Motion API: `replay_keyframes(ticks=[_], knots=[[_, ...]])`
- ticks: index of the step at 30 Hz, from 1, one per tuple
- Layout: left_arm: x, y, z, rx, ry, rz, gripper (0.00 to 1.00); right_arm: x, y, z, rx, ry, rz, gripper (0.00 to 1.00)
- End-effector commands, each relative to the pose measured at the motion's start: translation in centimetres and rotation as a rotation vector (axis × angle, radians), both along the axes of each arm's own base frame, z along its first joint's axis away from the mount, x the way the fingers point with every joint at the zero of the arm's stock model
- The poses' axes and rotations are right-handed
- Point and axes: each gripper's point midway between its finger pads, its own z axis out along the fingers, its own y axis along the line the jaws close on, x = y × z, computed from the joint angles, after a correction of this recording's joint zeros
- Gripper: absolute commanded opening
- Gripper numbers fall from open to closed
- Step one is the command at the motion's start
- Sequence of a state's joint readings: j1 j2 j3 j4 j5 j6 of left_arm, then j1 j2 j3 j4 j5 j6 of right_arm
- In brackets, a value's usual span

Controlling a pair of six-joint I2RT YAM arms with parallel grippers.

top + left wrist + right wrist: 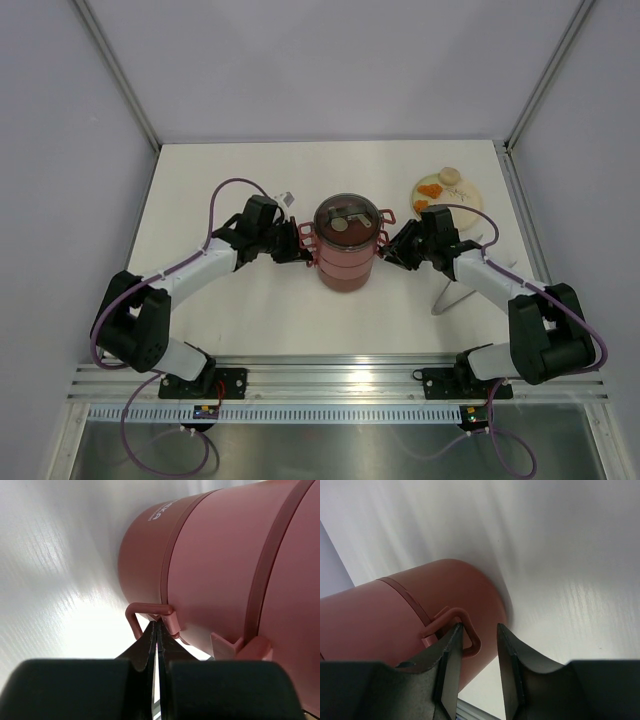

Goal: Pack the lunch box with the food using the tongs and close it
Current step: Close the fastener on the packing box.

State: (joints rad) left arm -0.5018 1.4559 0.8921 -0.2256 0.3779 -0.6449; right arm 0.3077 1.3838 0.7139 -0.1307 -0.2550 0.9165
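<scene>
The lunch box (pixel 347 252) stands stacked in the middle of the table, dark red, with a see-through grey lid (pixel 346 216) on top. My left gripper (pixel 304 243) is shut, and its tips (pixel 158 625) touch the loop of the left side latch (pixel 136 614). My right gripper (pixel 391 246) is open at the right side latch (pixel 472 632): one fingertip (pixel 454 630) sits in the loop and the other stands outside it. The lunch box wall (pixel 225 565) fills the right part of the left wrist view. Food (pixel 431 189), orange and beige pieces, lies on a cream plate (pixel 470 199) at the back right. The tongs (pixel 443 298) lie partly under my right arm.
White walls close the table at the back and sides. The metal rail (pixel 340 375) with both arm bases runs along the near edge.
</scene>
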Motion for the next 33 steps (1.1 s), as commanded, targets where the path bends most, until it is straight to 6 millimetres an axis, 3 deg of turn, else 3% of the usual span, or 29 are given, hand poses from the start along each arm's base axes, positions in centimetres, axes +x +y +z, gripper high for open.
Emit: replay_keyframes(ticks=[1,6,12,15,18,22,26,28,29,33], knots=[[2.0,-1.6,3.5,-0.062,-0.110,-0.027,0.00,-2.5,1.1,-0.4,0.017,0.063,0.062,0.41],[1.4,-1.1,3.6,-0.038,-0.110,-0.040,0.09,-1.8,0.5,0.1,-0.013,0.047,0.028,0.41],[0.8,0.1,4.1,0.010,-0.139,-0.038,0.25,-0.2,-0.7,2.5,-0.073,-0.013,-0.040,0.43],[0.7,1.2,4.2,0.063,-0.153,-0.024,0.26,0.3,-1.8,3.9,-0.117,-0.046,-0.078,0.45],[0.6,2.4,4.0,0.107,-0.150,-0.005,0.21,0.3,-2.8,4.6,-0.155,-0.056,-0.096,0.45],[0.4,4.0,4.1,0.146,-0.158,0.026,0.00,0.2,-3.9,4.9,-0.179,-0.058,-0.115,0.45],[0.5,5.9,4.3,0.164,-0.162,0.085,0.00,-0.1,-4.9,5.6,-0.190,-0.066,-0.138,0.45],[0.8,6.7,5.2,0.165,-0.197,0.130,0.00,-0.1,-5.2,6.5,-0.195,-0.089,-0.146,0.44],[0.9,6.7,7.0,0.131,-0.250,0.152,0.00,-0.1,-5.2,6.9,-0.192,-0.099,-0.148,0.44],[1.0,6.0,10.8,0.009,-0.361,0.171,0.00,0.1,-4.8,9.5,-0.165,-0.171,-0.125,0.42]])
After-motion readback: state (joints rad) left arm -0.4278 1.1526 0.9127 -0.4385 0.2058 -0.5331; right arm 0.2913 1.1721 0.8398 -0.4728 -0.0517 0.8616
